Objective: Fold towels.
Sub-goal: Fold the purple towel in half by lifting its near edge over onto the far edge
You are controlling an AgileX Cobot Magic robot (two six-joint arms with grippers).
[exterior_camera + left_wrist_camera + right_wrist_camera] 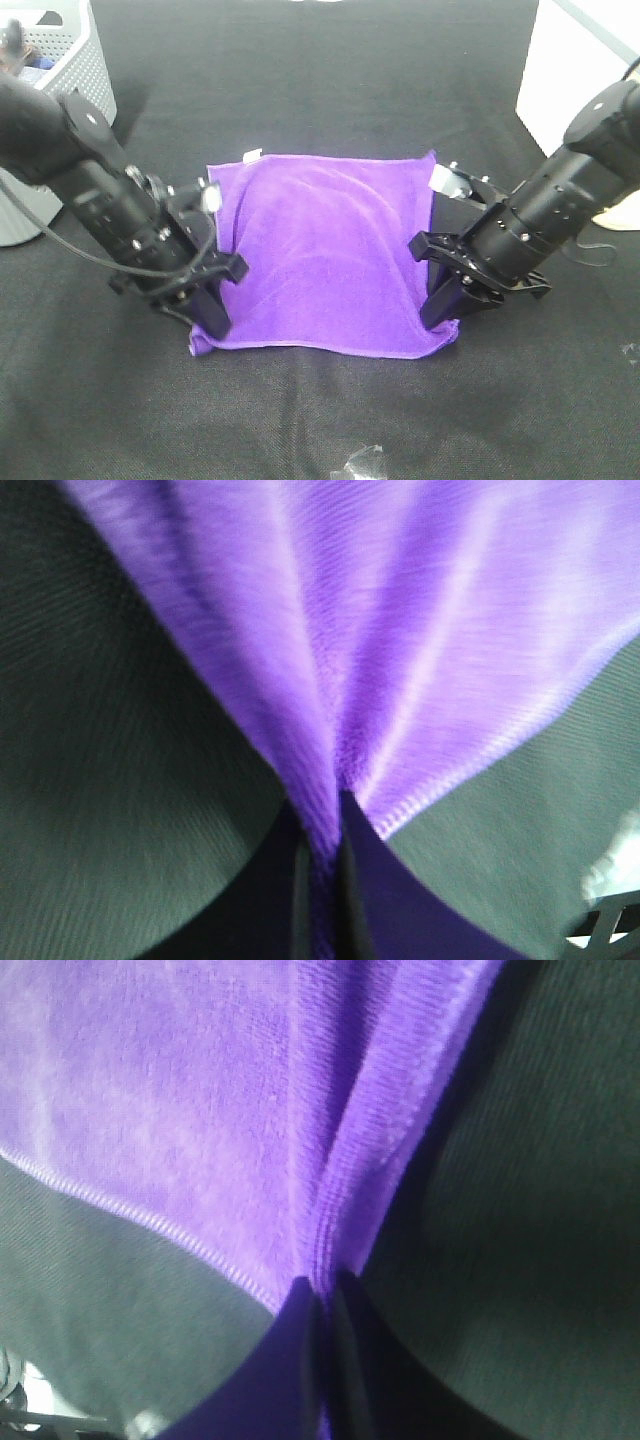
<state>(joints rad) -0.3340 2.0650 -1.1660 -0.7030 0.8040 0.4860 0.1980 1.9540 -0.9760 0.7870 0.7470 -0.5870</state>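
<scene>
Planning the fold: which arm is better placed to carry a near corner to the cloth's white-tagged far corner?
Left. The left pincer is shut on the bright purple microfibre cloth's near corner on the white tag's side; the right pincer grips the opposite corner.

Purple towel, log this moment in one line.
purple towel: spread, unfolded | left jaws: shut on near-left corner | right jaws: shut on near-right corner | fold: not begun

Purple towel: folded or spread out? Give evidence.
Spread out: the purple towel lies as one open layer on the table, no edge turned over; left gripper and right gripper pinch its near corners.
</scene>
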